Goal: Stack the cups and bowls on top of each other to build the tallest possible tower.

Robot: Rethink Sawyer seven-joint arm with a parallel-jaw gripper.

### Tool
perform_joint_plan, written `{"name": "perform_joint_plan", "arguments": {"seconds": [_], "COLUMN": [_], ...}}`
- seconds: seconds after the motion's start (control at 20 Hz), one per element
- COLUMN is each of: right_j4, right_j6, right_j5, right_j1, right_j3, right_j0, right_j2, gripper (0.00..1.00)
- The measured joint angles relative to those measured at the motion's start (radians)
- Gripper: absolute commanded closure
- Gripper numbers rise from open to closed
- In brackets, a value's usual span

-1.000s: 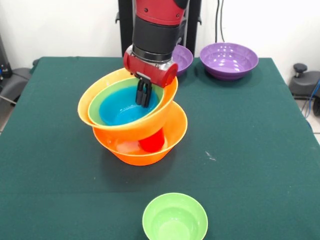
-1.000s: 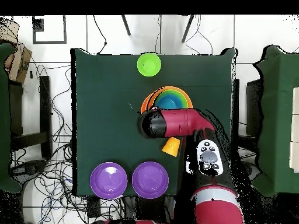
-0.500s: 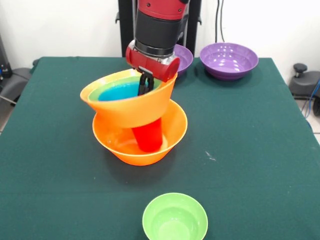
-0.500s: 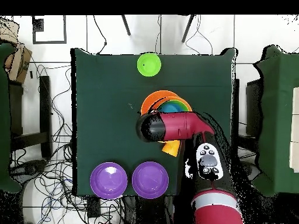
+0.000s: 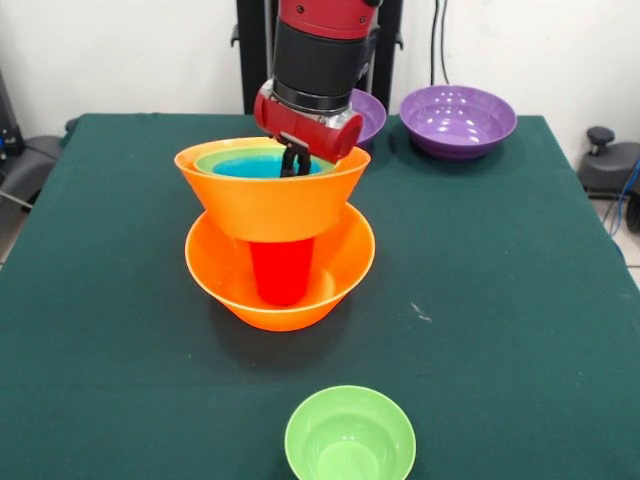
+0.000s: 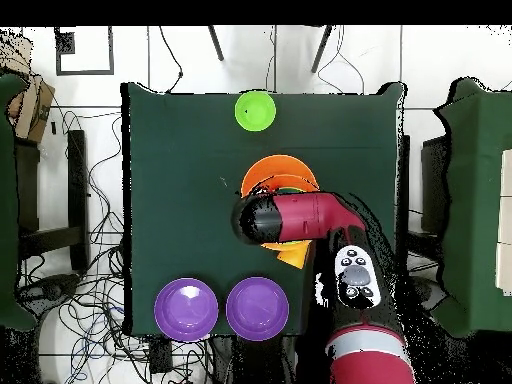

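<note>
A large orange bowl (image 5: 345, 255) is the tower's base at the table's middle. In it a red cup (image 5: 281, 272) stands upright. A second orange bowl (image 5: 265, 205) sits level on the cup, with a green bowl (image 5: 213, 160) and a blue bowl (image 5: 255, 167) nested inside. My gripper (image 5: 294, 160) reaches down at the far rim of these nested bowls and is shut on it. In the overhead view the arm (image 6: 290, 217) hides most of the tower. An orange cup (image 6: 294, 255) peeks out beside the arm.
A lone green bowl (image 5: 350, 437) sits at the near edge of the table, also seen from above (image 6: 255, 110). Two purple bowls (image 5: 458, 120) (image 5: 365, 115) stand at the far side. Cables and chairs surround the table.
The gripper has moved back a little with the nested bowls. The upper orange bowl, tilted before, now sits level on the red cup, which now shows more.
</note>
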Motion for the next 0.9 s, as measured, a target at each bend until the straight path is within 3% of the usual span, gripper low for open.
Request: {"name": "perform_joint_plan", "arguments": {"seconds": [0.9], "right_j4": [0.000], "right_j6": [0.000], "right_j5": [0.015], "right_j1": [0.022], "right_j3": [-0.091], "right_j0": [-0.004], "right_j2": [0.030], "gripper": [1.00]}}
